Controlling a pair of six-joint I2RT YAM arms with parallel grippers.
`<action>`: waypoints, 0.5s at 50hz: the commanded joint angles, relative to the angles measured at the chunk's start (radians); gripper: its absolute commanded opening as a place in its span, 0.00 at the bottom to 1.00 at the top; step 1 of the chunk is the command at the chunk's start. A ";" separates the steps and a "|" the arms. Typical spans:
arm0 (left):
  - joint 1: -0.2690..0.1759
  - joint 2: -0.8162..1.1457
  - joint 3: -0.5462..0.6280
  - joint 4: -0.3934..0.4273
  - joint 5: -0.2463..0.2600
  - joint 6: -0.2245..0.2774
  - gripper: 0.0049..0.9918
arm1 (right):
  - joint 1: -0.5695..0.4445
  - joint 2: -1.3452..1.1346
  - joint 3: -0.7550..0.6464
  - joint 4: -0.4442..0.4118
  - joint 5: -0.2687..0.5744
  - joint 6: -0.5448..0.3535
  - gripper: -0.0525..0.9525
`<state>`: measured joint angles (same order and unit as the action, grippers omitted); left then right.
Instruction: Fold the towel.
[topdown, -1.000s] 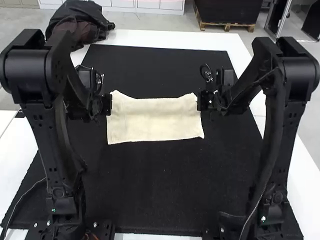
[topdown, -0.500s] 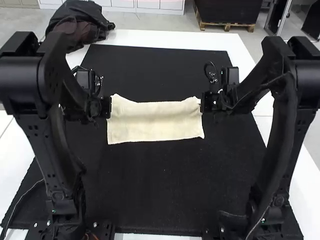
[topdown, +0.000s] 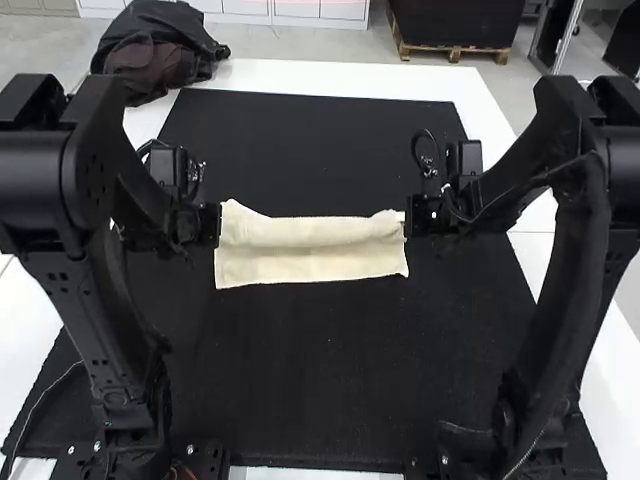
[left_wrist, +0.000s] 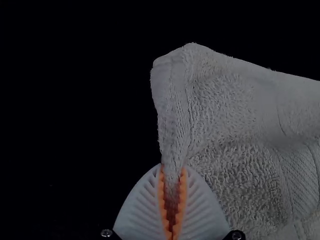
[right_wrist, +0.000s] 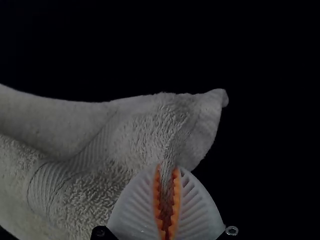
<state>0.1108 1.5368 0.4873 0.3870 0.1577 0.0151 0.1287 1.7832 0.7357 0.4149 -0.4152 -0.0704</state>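
One cream towel (topdown: 312, 264), pinched by left gripper (topdown: 219, 222), right gripper (topdown: 404, 218)

High view: left arm (topdown: 75, 170) and right arm (topdown: 570, 300) cropped at the side edges. Fingertips of left gripper (topdown: 212, 224) and right gripper (topdown: 415, 218) too small and dark to make out there. Both wrist views cut off the towel (topdown: 310, 265); bit between the pads (left_wrist: 182, 192) partly hidden. Dark surround probably mat (topdown: 290, 370), can't confirm.

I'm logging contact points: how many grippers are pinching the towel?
2. The left gripper pinches the towel near a corner at its left end; the right gripper pinches it near a corner at its right end.
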 joint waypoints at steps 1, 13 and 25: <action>0.001 -0.026 -0.012 0.003 -0.024 0.013 0.02 | -0.029 -0.054 -0.029 0.004 0.006 0.006 0.03; 0.001 -0.046 -0.059 0.006 -0.024 0.013 0.02 | -0.029 -0.065 -0.079 0.004 0.004 -0.005 0.03; 0.001 -0.050 -0.110 0.039 -0.024 0.013 0.02 | -0.029 -0.064 -0.107 0.009 0.006 -0.011 0.03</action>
<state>0.1108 1.5059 0.3923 0.4057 0.1577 0.0151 0.1284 1.7462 0.6353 0.4160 -0.4206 -0.0723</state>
